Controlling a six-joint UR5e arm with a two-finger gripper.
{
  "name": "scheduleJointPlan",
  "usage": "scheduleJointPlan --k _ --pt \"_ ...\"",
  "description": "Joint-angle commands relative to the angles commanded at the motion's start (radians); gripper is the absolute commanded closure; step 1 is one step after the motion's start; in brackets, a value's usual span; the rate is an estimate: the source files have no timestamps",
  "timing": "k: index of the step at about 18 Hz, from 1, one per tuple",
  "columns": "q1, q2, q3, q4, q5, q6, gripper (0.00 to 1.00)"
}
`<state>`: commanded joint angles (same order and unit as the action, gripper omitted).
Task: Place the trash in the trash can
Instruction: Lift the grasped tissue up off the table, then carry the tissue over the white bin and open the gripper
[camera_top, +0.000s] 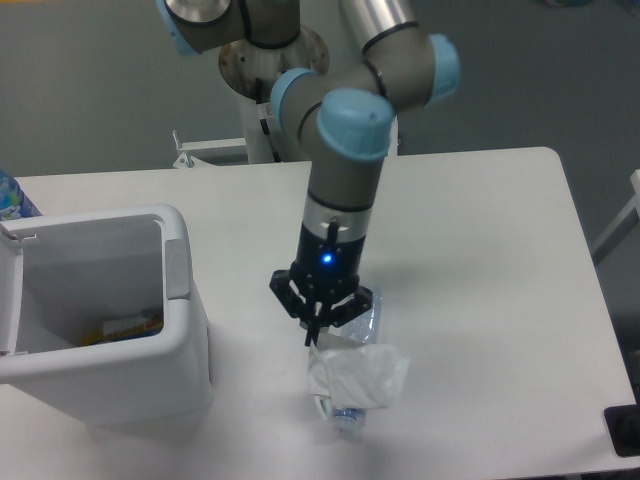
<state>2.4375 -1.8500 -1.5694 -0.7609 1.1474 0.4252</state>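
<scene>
Currently the gripper (318, 338) points down at a slant, its fingers pinched on the top edge of the wrapper (355, 376). The wrapper hangs over the bottle (348, 418), hiding most of it. The trash can (185, 340) stands open, well apart on the table (480, 250).

The wrapper (356, 376) and the claw (318, 335) cover most of the bottle (347, 421). The claw's tips can be seen at the wrapper's top edge. The picture's left edge cuts the bin (110, 385); what lies inside is unclear.
</scene>
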Motion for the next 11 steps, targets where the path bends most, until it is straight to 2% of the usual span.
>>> scheduleJointPlan --k 5,11 --pt "-0.012 0.101 -0.009 0.0 -0.031 -0.143 0.9" --pt "-0.138 0.196 -0.024 -0.003 -0.029 -0.471 0.9"
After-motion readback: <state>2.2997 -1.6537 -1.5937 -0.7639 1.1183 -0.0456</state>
